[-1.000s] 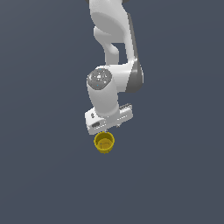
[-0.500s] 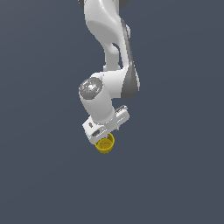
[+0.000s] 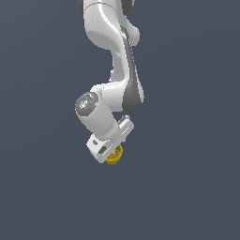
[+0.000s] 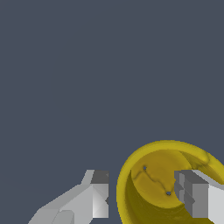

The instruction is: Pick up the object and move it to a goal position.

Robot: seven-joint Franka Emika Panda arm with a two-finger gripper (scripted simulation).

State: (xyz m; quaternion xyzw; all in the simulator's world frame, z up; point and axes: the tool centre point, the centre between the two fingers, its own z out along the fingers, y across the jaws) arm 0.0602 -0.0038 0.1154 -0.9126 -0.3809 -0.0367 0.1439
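The object, a small yellow cup, rests on the dark grey floor, mostly hidden under the white hand in the exterior view. My gripper is down over it. In the wrist view the cup shows its hollow inside and thick rim. My gripper straddles one side of that rim: one finger stands just outside the wall, with a thin gap to it, and the other finger is inside the hollow. The fingers are open.
A plain dark grey floor spreads all around the cup. The white arm rises above it toward the exterior view's top.
The arm has come down and the hand has tilted, so the gripper now covers most of the cup. The cup has stayed where it was.
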